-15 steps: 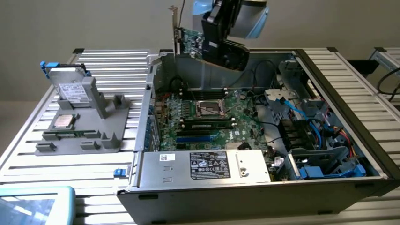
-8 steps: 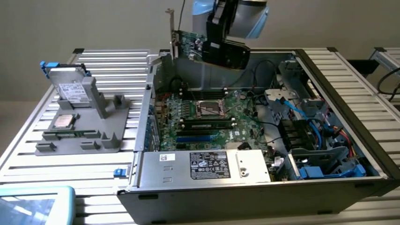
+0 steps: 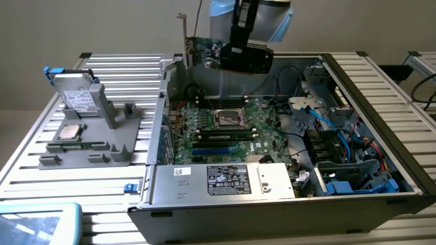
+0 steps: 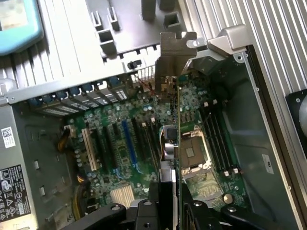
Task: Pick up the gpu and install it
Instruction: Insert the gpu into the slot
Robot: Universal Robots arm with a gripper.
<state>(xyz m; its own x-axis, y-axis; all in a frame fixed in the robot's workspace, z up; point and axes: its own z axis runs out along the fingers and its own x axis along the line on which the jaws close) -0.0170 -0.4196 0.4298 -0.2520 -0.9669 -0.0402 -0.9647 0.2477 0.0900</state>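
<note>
While the gpu (image 3: 204,51) hangs clear above the open computer case (image 3: 272,219) in the exterior view, the gripper (image 3: 248,58) clamps it near the middle, fingers drawn narrow onto the board. Its long axis runs toward the exterior view's left, metal bracket outermost. In the wrist view the gpu (image 4: 178,120) shows edge-on, at a slight angle to the blue slot (image 4: 127,143) on the motherboard (image 4: 144,105) (not yet over it, I judge). One gpu, one gripper, one blue slot.

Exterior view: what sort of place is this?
Likely a robotics lab for computer assembly: an open PC case on a slatted table, a parts holder, and a gripper holding a gpu.
</note>
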